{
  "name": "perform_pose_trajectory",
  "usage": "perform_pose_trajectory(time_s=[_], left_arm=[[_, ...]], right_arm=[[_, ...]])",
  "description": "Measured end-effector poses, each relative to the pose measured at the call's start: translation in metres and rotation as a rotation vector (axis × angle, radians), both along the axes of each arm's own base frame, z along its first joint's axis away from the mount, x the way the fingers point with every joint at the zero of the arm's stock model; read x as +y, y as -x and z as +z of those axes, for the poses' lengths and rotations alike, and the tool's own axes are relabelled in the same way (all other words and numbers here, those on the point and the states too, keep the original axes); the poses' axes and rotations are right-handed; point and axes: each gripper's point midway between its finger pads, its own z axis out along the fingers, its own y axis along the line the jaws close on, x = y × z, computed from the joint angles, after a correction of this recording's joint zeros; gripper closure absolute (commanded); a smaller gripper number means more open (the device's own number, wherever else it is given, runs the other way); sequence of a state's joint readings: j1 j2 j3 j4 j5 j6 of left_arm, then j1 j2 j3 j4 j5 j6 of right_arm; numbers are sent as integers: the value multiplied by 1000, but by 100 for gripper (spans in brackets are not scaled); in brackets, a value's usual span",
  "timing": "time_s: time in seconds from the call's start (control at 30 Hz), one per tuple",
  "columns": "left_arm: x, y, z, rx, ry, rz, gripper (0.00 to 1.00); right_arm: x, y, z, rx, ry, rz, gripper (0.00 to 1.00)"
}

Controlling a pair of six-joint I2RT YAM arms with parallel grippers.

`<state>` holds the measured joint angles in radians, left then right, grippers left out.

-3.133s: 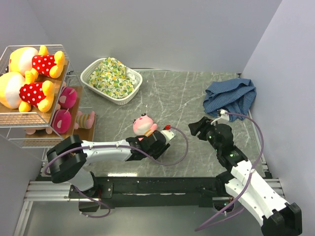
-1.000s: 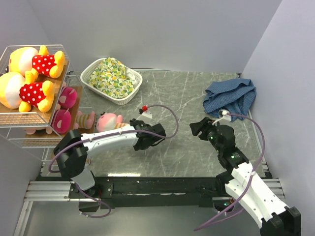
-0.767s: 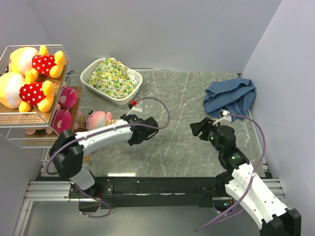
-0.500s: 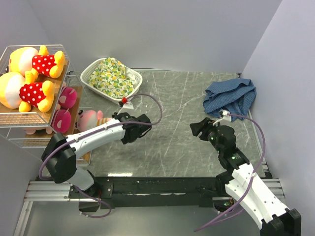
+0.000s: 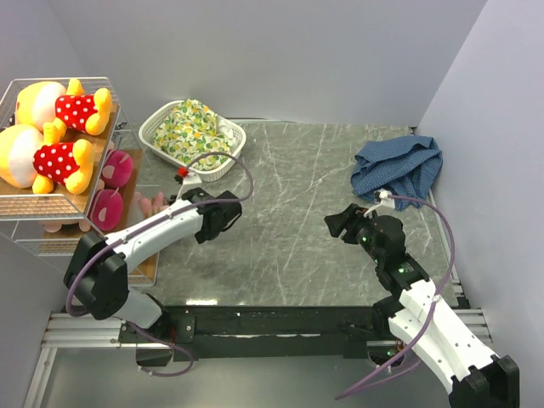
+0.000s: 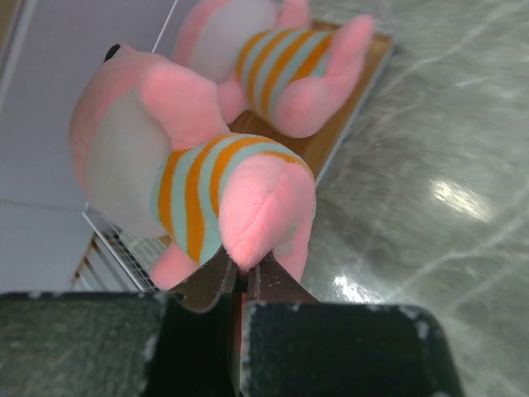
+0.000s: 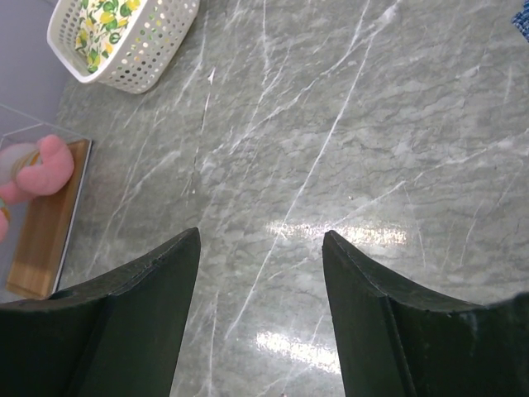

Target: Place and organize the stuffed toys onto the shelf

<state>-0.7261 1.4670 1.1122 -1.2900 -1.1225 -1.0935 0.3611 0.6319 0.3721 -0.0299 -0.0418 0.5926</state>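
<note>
Left pincer (image 6: 241,279) clamped on the pink toy (image 6: 198,190) by a leg. I hold it so, head leading, just off the shelf (image 6: 322,142) lower board, beside the striped twin (image 6: 273,62). Right pincer (image 7: 260,248) wide, empty.

You had a white basket (image 5: 233,151) at the back left of the grey marble table (image 5: 297,195), and a green and yellow flower cloth (image 5: 191,127) lay inside it. Your blue cloth (image 5: 398,170) sat in a crumpled heap at the back right, near the wall (image 5: 493,127).
</note>
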Motion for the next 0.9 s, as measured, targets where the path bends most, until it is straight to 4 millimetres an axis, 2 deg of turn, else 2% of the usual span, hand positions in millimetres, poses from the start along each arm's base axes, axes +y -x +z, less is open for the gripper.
perform_pose_trajectory(time_s=[0.2,0.33,0.43,0.57,0.7,0.8,0.9], left_arm=[[34,6,-14,-18,-12,164,99],[44,0,-23,-6,-64,210,99],[51,-2,-30,11,-101,237,99],[56,-4,-34,27,-127,253,99],[57,-5,-36,39,-143,254,99],[58,-9,-48,99,-187,257,99],[59,-9,-68,191,-249,252,99]], right_arm=[[2,3,9,-35,-8,22,31],[2,7,21,-79,-26,31,30],[1,9,24,-98,-30,32,30],[2,13,12,-83,-29,44,30],[4,13,13,-86,-33,55,30],[4,14,16,-97,-37,57,29],[3,15,19,-107,-39,56,29]])
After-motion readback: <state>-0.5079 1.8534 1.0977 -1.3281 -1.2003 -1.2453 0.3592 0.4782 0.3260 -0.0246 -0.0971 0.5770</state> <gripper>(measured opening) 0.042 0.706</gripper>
